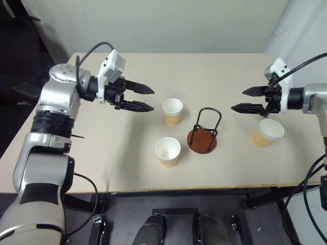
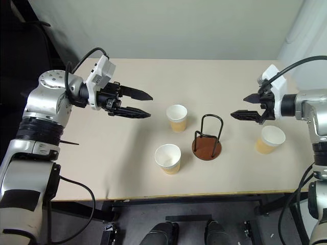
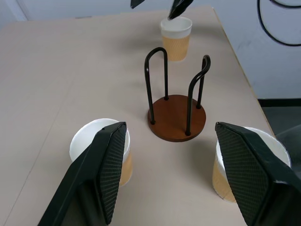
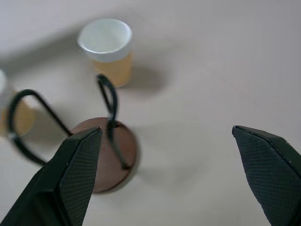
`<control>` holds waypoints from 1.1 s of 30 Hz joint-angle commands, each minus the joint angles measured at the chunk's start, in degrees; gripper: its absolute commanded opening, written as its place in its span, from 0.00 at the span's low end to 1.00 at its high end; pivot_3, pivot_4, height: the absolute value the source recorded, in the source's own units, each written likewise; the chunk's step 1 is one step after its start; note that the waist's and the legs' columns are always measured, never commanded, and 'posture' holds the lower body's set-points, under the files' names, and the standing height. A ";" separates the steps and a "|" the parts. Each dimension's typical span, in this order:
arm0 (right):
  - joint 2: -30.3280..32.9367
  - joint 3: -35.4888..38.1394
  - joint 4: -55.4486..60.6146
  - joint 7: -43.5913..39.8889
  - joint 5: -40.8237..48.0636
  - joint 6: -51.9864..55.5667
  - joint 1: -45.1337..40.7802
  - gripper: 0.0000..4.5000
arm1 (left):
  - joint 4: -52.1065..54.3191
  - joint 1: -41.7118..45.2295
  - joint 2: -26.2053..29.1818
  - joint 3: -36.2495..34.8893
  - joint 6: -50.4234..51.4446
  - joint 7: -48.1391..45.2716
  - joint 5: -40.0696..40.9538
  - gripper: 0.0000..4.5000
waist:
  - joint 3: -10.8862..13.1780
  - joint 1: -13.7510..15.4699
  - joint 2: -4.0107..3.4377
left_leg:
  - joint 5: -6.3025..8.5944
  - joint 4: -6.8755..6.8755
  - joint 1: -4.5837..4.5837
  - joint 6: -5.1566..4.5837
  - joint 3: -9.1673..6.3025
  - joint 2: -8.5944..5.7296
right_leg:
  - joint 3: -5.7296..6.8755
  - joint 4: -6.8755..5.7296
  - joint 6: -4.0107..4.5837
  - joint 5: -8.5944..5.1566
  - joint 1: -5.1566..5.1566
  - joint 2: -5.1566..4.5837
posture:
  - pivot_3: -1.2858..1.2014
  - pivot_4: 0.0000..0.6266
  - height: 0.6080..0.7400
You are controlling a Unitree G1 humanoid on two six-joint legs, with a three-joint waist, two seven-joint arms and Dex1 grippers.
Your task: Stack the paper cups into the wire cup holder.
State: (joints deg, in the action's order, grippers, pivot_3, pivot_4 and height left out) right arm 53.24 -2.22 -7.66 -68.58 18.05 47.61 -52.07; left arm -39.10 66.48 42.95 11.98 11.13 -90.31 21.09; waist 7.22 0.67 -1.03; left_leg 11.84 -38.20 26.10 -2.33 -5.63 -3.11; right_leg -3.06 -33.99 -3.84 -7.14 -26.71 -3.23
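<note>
Tan-orange paper cups stand upright on the beige desk (image 1: 102, 153), none of them in the wire cup holder (image 1: 203, 133), which sits empty just right of centre in the left eye view. We see one cup (image 1: 172, 111) just up and left of the holder, a second cup (image 1: 167, 151) below it toward the lower centre, and a third cup (image 1: 266, 132) at the right, well apart from the holder. Our left claw (image 1: 148, 98) hovers at the upper left with its jaws spread and nothing between them. Our right claw (image 1: 237, 100) hangs just above the third cup, jaws wide apart and empty.
</note>
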 commanded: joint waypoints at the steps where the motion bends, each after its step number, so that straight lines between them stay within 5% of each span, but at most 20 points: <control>1: 0.78 2.84 4.25 -0.11 2.42 -0.49 -1.80 1.00 | -4.26 3.96 -0.92 -1.91 -6.85 2.90 -4.80 0.72 | 0.00 -0.02 0.00 | -0.02 0.00 0.00 -0.01 0.00 0.00 | -0.01 0.00 0.00 -0.01 0.00 0.00 | 0.52 0.24 1.00; 10: 1.14 1.97 15.79 -0.12 3.58 -4.24 -0.99 1.00 | -11.10 5.79 -3.80 -0.58 -18.80 6.66 -14.37 0.72 | 0.00 -0.02 0.00 | -0.04 0.02 0.01 -0.05 0.00 0.00 | 0.00 0.01 -0.01 -0.06 -0.01 0.00 | 0.52 0.24 1.00; 18: 1.53 1.44 15.16 0.01 3.37 -4.32 -1.33 1.00 | -14.74 11.68 -8.19 -0.33 -23.43 7.37 -19.49 0.72 | 0.01 0.45 0.02 | -0.01 -0.10 0.16 -0.12 0.00 -0.04 | 0.00 0.06 -0.03 -0.05 -0.01 -0.03 | 0.52 0.24 1.00; 33: 3.26 0.33 12.04 -1.62 2.85 -4.33 -2.76 1.00 | -15.01 12.50 -7.78 7.23 -35.69 5.15 -31.08 0.72 | 0.01 0.07 0.02 | 0.08 -0.08 0.17 -0.15 0.04 -0.02 | -0.04 0.06 -0.17 -0.09 -0.07 -0.03 | 0.52 0.24 1.00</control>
State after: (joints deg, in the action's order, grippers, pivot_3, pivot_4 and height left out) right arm 55.24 -2.52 3.96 -69.85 21.01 43.92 -53.28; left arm -55.06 78.24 34.53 19.57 -23.83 -84.89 -9.51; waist 7.23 0.74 -1.01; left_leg 11.93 -38.29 26.27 -2.48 -5.57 -3.15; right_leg -3.08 -33.94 -4.01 -7.23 -26.80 -3.24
